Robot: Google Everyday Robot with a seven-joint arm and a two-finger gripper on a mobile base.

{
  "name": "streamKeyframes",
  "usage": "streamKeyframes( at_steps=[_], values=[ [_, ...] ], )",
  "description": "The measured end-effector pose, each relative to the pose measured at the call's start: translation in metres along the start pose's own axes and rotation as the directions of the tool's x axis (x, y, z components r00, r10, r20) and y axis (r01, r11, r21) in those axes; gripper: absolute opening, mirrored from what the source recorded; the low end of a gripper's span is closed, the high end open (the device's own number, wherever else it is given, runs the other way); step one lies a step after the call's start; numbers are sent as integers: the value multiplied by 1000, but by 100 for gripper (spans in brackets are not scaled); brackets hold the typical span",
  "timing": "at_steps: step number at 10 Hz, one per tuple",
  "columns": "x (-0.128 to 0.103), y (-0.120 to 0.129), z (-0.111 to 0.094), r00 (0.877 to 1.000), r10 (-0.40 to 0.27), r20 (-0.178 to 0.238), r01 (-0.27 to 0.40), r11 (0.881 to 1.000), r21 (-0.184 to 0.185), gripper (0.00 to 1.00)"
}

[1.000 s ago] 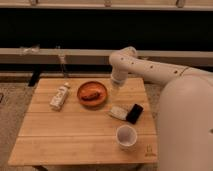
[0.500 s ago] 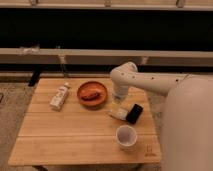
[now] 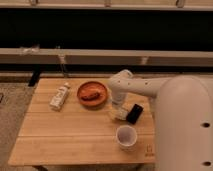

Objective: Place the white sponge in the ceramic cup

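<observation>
Spread wide, unclenched — gripper (image 3: 119, 110) low on white sponge (image 3: 116, 116) just behind the ceramic cup (image 3: 126, 136); black slab (image 3: 134, 113) behind-right of cup. Farther behind-left of cup: orange bowl (image 3: 92, 93), white bottle (image 3: 59, 96) — label unreadable.

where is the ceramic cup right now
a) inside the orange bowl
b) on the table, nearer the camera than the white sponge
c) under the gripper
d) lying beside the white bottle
b: the ceramic cup stands on the table nearer the camera than the white sponge, and the gripper is down over the sponge, beside the black slab, not over the cup.
</observation>
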State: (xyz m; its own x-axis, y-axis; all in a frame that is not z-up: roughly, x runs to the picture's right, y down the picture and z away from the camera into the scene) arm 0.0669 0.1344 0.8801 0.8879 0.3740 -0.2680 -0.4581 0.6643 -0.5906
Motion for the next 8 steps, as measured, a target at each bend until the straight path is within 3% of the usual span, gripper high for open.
streamKeyframes(
  at_steps=[1,2,8],
  values=[
    [2,-3,4,1000,11,-4,-11,1000,-1,69],
    [3,-5,7,1000,26,-6,-26,1000,-3,62],
    [5,-7,-4,999,50,-1,-50,999,5,4]
  ],
)
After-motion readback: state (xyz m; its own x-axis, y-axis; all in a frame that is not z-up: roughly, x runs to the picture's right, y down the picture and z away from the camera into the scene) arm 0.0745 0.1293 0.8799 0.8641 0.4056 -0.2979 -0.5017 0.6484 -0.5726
